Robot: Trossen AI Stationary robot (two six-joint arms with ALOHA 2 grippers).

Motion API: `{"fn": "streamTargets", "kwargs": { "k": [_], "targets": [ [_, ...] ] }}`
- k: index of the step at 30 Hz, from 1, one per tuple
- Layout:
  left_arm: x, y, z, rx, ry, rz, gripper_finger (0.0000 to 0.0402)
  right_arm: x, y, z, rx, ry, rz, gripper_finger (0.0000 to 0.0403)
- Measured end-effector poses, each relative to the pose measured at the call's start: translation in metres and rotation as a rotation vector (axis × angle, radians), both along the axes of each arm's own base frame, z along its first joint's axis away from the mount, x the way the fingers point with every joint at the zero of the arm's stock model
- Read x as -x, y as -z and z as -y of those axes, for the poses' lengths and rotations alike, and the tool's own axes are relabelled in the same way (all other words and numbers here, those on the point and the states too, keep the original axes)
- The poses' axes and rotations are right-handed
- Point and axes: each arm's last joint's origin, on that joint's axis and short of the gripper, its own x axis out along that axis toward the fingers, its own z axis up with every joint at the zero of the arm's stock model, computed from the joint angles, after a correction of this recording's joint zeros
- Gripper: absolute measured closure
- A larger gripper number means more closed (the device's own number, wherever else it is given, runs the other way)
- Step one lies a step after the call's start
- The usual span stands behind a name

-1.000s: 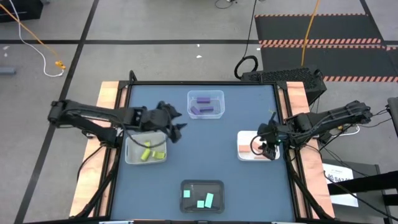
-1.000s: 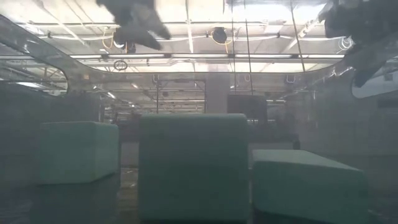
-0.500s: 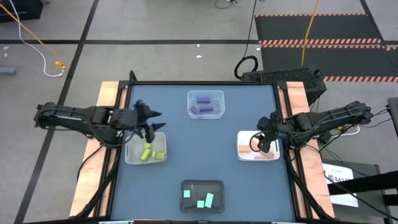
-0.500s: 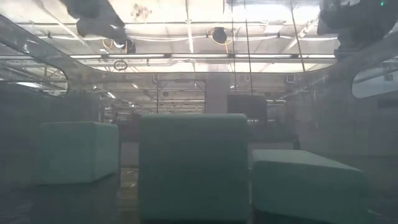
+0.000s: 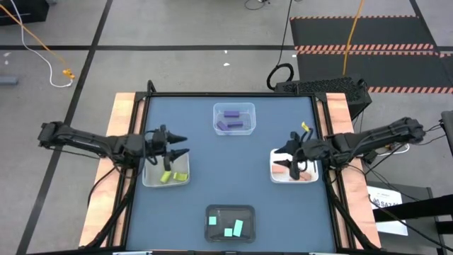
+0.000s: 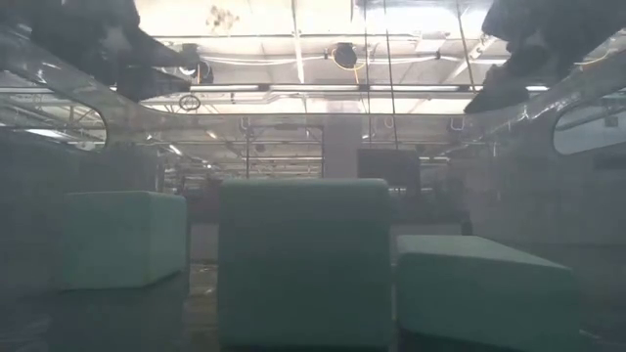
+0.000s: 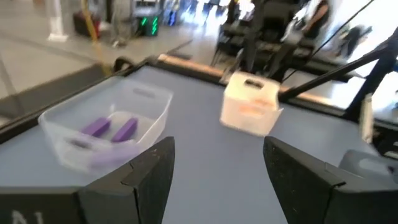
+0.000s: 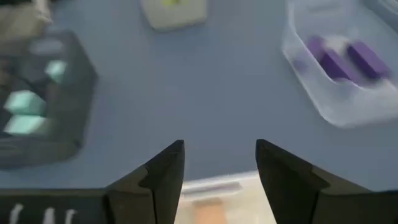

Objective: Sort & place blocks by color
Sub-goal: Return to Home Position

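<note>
- High view: your left gripper (image 5: 181,144) has pulled back slightly over the translucent tray (image 5: 146,180), while the right gripper (image 5: 283,157) has swung inward over the white tray (image 5: 274,175). No block is loose on the table (image 5: 233,170). The purple blocks (image 5: 232,120), yellow-green blocks (image 5: 168,176), cyan blocks (image 5: 231,228) and salmon blocks (image 5: 303,178) each share one tray.
- Low view: the cyan blocks (image 6: 303,259) fill the foreground, and the left arm has receded to its upper corner while the right has moved inward.
- Left wrist view: the fingers (image 7: 149,180) are spread and empty.
- Right wrist view: the fingers (image 8: 158,177) are spread, with nothing between them. Sorting looks finished, so you only need to retreat.
</note>
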Motion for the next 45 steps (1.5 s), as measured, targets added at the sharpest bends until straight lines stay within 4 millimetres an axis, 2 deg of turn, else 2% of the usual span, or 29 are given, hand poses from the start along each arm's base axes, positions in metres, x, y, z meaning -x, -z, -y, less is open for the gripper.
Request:
{"fn": "streamTargets", "kwargs": {
  "k": [6, 14, 30, 35, 39, 45],
  "targets": [
    [0.004, 0.02, 0.0, -0.071, 0.026, 0.092, 0.0158, -0.003, 0.019, 0.002, -0.046, -0.141, 0.205, 0.0216],
    [0.006, 0.025, 0.001, -0.153, 0.081, 0.119, 0.0158, 0.001, 0.041, 0.009, -0.059, -0.249, 0.433, 0.0216],
    [0.005, 0.026, 0.001, -0.18, 0.086, 0.098, 0.0158, 0.009, 0.06, 0.02, -0.047, -0.316, 0.453, 0.0216],
    [0.006, 0.026, 0.003, -0.165, 0.099, 0.101, 0.0158, 0.013, 0.065, 0.02, -0.034, -0.319, 0.514, 0.0215],
    [0.006, 0.025, 0.008, -0.161, 0.131, 0.117, 0.0158, 0.013, 0.056, 0.02, -0.03, -0.319, 0.626, 0.0215],
    [0.007, 0.024, 0.014, -0.191, 0.174, 0.133, 0.0158, 0.013, 0.058, 0.02, -0.027, -0.318, 0.612, 0.0215]
  ]
}}
